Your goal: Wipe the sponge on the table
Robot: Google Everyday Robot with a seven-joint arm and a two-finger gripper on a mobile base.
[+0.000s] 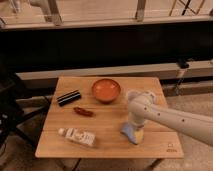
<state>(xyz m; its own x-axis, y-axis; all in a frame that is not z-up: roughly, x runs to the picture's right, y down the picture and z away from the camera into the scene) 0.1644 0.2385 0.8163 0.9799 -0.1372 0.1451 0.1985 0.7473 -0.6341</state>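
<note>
No text is legible in this view. The white bottle [70, 133] carries a printed label [81, 137] whose lettering cannot be read. The table [107, 146] bears a small dark logo mark [171, 148] at one corner, likewise unreadable

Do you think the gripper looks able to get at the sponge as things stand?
Likely yes: the gripper hangs right at the light-blue sponge near the front edge of the table; the orange bowl, red pepper and white bottle all lie clear of it.
</note>
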